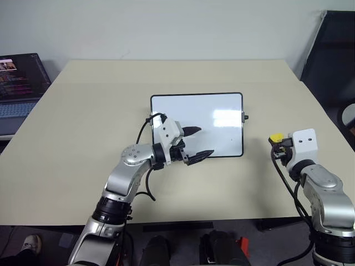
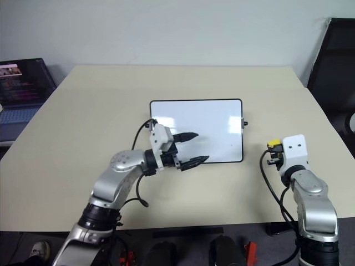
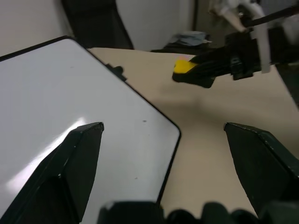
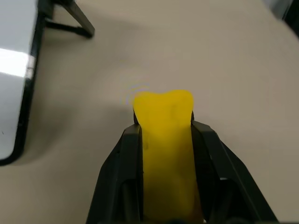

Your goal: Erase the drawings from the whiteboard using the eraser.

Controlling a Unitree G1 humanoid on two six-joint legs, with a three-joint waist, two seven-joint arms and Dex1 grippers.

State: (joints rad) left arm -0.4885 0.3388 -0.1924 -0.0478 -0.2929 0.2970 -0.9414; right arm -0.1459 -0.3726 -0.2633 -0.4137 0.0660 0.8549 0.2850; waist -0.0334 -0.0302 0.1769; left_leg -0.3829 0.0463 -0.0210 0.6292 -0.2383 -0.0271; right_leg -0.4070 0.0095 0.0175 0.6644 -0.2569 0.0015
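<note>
I see the whiteboard [image 1: 211, 119] lying flat near the middle of the tabletop [image 1: 83, 111]. My left gripper [image 1: 195, 145] hangs over the board's near left corner. My right gripper [image 1: 279, 145], with the eraser [image 1: 275, 137] in it, sits right of the board, toward the tabletop's right edge.

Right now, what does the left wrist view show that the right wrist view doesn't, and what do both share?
The left wrist view shows the left gripper with its two black fingers spread open over the glossy white black-framed whiteboard's near corner, and the right gripper from the side.

The right wrist view looks along the right gripper's fingers, pinched on the small bright yellow eraser block above bare table.

Both share the eraser, the board's black edge and the beige tabletop.
</note>
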